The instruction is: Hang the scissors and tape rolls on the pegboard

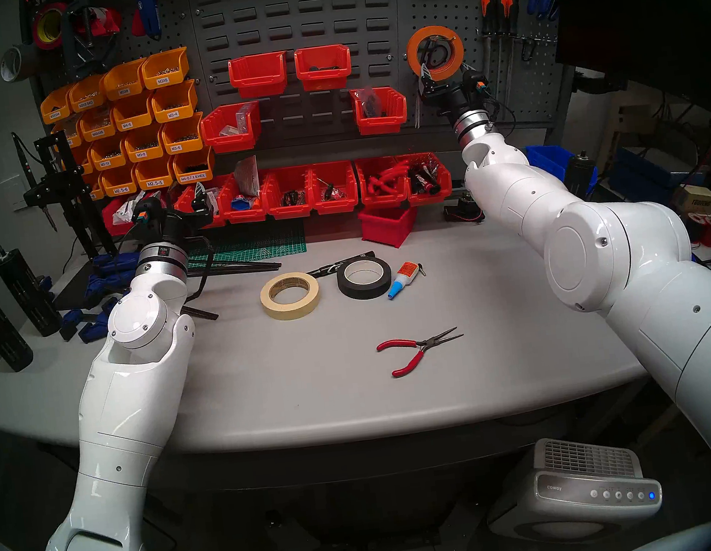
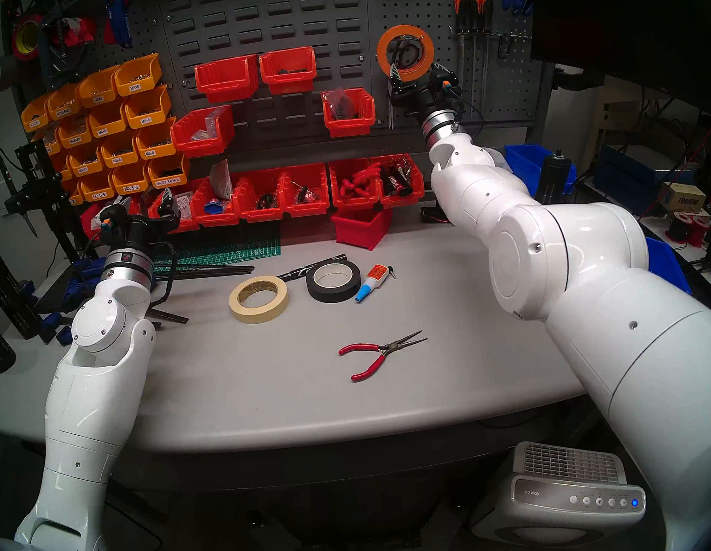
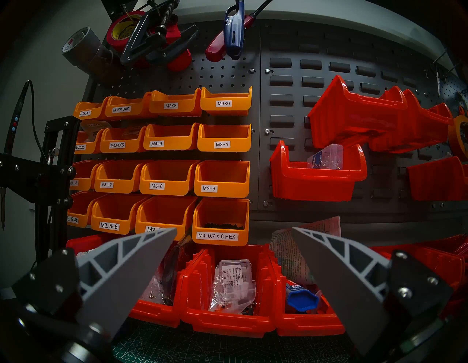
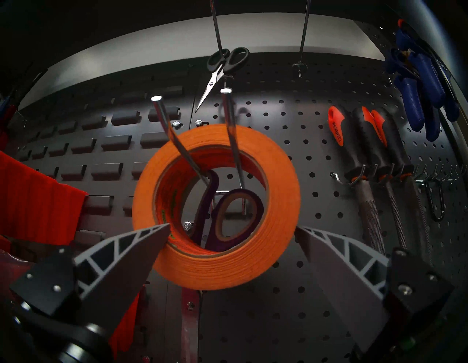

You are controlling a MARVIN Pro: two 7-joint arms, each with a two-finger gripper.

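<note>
Up on the pegboard (image 4: pixel 316 152) the right claw (image 4: pixel 231 229) stands wide open, its fingers spread either side of the orange tape roll (image 4: pixel 278 182) and gripping nothing. That roll hangs on the two metal pegs (image 4: pixel 231 131) just above and ahead of the claw, and through its hole the purple scissors (image 4: pixel 236 215) show, hooked on behind it. So two items look done. Well below and behind the claw, on the table (image 1: pixel 507 339), the cream tape roll (image 1: pixel 290 296) and the black tape roll (image 1: pixel 364 278) lie flat, side by side and apart, waiting. The left claw (image 3: pixel 234 232) is open too, empty, facing the bins.
</note>
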